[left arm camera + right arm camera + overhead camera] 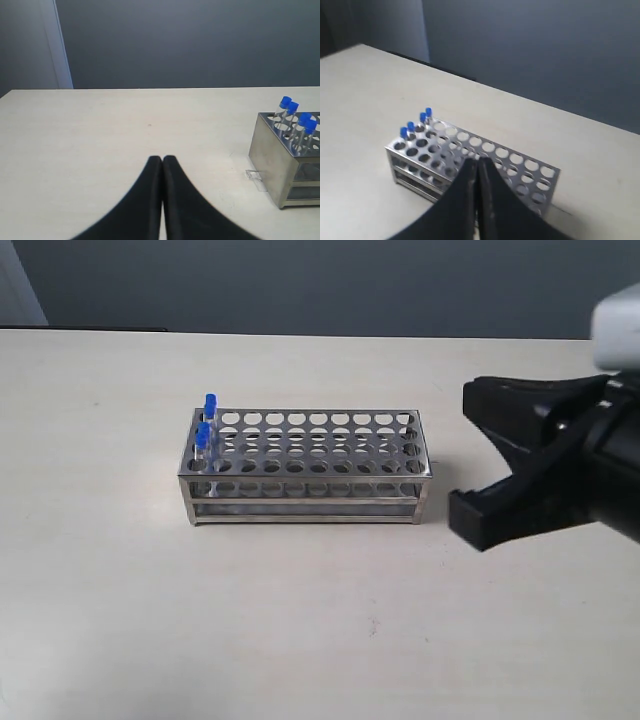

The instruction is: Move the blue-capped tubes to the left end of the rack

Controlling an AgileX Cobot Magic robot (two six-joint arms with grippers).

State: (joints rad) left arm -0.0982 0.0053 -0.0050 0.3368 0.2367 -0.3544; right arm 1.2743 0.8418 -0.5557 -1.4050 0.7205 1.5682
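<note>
Jaws on both arms are pressed together, empty; blue-capped tubes [303, 120] stand at the rack's [272, 152] left end, so withdraw without nudging.

We count four slim clear tubes with bright blue caps [292, 106] in the left wrist view, though only two show in the exterior view. We count one rectangular shiny steel rack [300, 478], whose top plate has four rows of round holes, and one pale desk [300, 620].
</note>
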